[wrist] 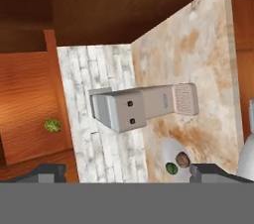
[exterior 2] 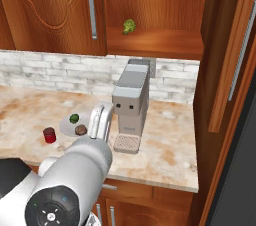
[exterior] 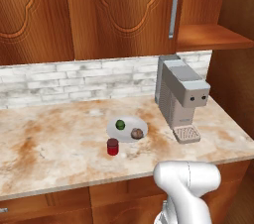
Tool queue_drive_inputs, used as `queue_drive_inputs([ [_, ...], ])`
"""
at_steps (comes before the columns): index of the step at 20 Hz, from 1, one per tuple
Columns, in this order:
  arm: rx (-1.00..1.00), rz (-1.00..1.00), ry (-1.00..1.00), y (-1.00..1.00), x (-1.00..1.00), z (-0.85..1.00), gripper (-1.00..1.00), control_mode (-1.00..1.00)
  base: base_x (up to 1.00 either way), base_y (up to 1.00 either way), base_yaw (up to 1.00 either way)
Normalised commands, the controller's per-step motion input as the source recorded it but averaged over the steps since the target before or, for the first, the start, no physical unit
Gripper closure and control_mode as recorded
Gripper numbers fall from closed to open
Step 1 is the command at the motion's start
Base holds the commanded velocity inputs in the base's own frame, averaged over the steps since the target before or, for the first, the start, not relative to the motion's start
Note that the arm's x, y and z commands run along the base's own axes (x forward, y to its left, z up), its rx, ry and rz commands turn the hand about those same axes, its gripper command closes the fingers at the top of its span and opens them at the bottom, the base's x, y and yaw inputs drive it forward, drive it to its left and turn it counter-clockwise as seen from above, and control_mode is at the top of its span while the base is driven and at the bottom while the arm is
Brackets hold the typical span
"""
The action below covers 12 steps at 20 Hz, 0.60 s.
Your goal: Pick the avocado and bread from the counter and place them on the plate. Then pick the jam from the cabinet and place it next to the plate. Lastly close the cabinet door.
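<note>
Sitting on the blotchy marble bench [exterior: 49, 139] in the left base view, the smooth green avocado [exterior: 120, 124] and mottled brown bread [exterior: 136, 133] are resting on the shallow white plate [exterior: 130, 122], the red jam [exterior: 113, 146] just beside it.

Showing in the right base view, the glossy wooden cabinet door [exterior 2: 60, 10] is standing closed; swinging toward its silver handle [exterior 2: 91, 10] risks clipping the boxy grey coffee machine [exterior 2: 131, 102].

Looking through the hand view, the pincer [wrist: 126, 171] is standing with jaws wide apart, holding nothing.
</note>
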Motion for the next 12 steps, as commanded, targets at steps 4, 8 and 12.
queue_drive_inputs([
  [4, 0.03, 0.0, 0.0, -0.42, -0.32, 0.0, -1.0, -1.0, 0.0, 0.0, 0.0],
  [8, 0.0, 0.0, -0.02, -0.54, -0.41, 0.0, -1.0, -1.0, 0.0, 0.0, 0.0],
  [12, 0.02, 0.02, -0.01, -0.53, -0.32, 0.0, -1.0, -1.0, 0.0, 0.0, 0.0],
])
